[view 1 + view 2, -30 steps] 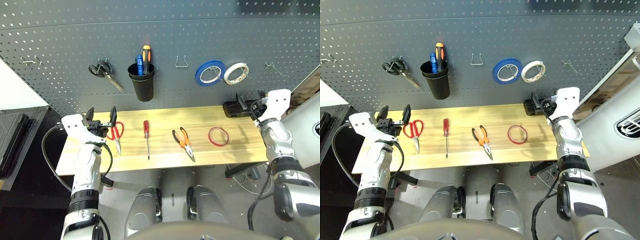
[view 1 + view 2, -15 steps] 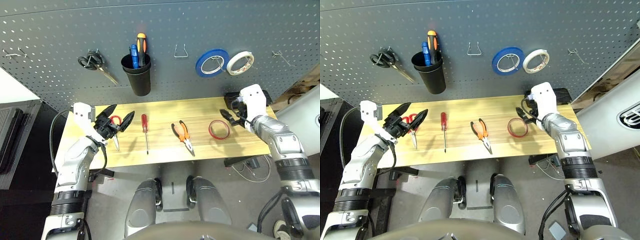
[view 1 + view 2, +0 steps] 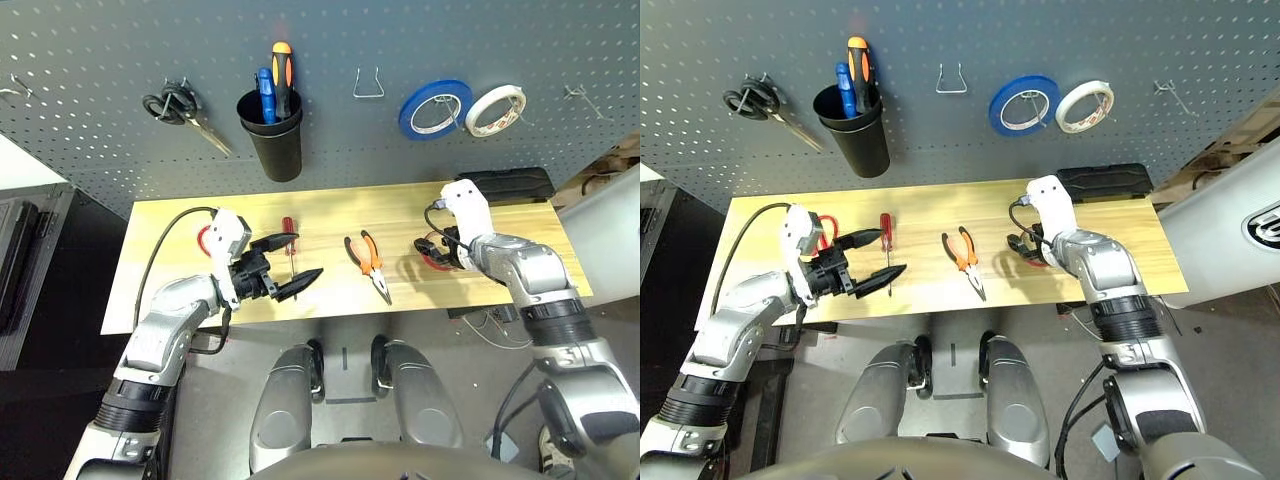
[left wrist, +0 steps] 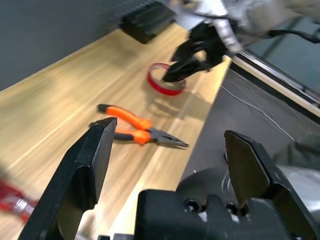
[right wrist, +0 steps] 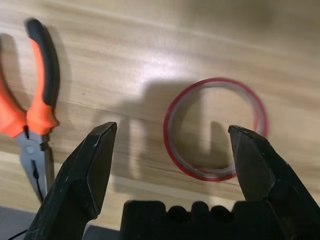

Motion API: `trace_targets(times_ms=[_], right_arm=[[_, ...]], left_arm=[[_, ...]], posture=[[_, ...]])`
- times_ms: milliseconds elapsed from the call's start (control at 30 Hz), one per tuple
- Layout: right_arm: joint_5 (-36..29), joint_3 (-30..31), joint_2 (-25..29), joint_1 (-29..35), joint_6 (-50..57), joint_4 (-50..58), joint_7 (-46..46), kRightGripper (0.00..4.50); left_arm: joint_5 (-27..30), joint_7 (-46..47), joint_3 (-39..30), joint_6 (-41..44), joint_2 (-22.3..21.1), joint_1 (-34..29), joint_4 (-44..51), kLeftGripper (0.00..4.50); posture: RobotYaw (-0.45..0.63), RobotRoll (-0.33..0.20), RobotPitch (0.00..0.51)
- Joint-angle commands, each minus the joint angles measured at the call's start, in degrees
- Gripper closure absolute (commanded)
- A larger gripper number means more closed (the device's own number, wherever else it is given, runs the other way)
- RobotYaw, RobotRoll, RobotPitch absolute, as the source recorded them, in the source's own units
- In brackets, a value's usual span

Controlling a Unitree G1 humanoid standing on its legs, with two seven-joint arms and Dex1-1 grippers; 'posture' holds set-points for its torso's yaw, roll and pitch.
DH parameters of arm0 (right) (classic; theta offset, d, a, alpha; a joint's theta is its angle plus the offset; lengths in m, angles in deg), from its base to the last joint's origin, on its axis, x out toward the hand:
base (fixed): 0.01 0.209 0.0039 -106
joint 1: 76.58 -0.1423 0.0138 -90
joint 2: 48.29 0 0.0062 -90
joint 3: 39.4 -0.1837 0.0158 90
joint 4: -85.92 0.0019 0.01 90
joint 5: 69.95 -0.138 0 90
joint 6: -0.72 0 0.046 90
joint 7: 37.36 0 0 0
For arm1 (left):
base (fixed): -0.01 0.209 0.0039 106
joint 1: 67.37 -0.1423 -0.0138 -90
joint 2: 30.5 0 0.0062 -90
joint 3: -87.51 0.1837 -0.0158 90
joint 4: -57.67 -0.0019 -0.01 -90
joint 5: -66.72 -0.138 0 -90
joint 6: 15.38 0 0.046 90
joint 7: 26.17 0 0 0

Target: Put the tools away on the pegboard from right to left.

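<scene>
Four tools lie in a row on the pale wooden table [image 3: 330,205], in front of the pegboard [image 3: 330,40]. At the robot's right end is the thin red tape ring [image 5: 215,128], flat on the wood; the right gripper [image 5: 172,150] hangs above it with its two black fingers spread wide, one fingertip over the bare wood on the pliers' side of the ring and the other over the ring's far edge, holding nothing (whether a fingertip touches the tape cannot be told). Next to the ring, well apart from it, lie the orange-and-black-handled pliers [image 3: 368,262], handles toward the pegboard and nose toward the near edge of the table. Further left lies the slim red-handled screwdriver [image 3: 884,232], partly behind the left gripper [image 3: 285,265], which points across the table toward the pliers with its fingers wide apart and empty. The red-handled scissors [image 3: 825,228] sit at the left end, mostly hidden behind the left wrist. On the pegboard hang black-handled scissors [image 3: 180,108], a black cup [image 3: 273,140] holding a blue-handled and an orange-handled tool, an empty metal hook [image 3: 368,85], a blue tape roll [image 3: 435,108] and a white tape roll [image 3: 495,110]. A black box [image 3: 510,185] rests at the table's back right corner.
</scene>
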Motion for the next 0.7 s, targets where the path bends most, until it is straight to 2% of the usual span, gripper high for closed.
trace_targets(times_ms=[33, 333, 500, 700], right_arm=[[1.08, 0.16, -1.51, -1.09, -2.21, -5.65, -1.56, 0.02], [3.32, -0.10, -6.47, -7.30, -11.27, -24.88, -4.95, 0.02], [3.08, -2.39, -8.06, -9.89, -16.04, -34.54, -6.72, 0.03], [3.28, -3.47, -9.14, -11.38, -17.82, -37.18, -7.08, 2.05]], left_arm=[[-1.09, -1.65, 1.96, -0.58, 0.11, -0.13, 0.22, 0.00], [-0.98, -1.60, 3.13, 0.52, 0.13, -0.65, 2.85, 0.00], [-0.63, -0.64, 3.19, 1.76, 0.43, -1.52, 4.89, 0.00], [-0.39, 0.35, 2.68, 2.70, 0.58, -2.03, 6.12, 0.00]], posture=[[-0.06, 0.000, 0.263], [-0.04, 0.000, 0.285], [-0.02, 0.000, 0.298], [-0.01, 0.000, 0.299]])
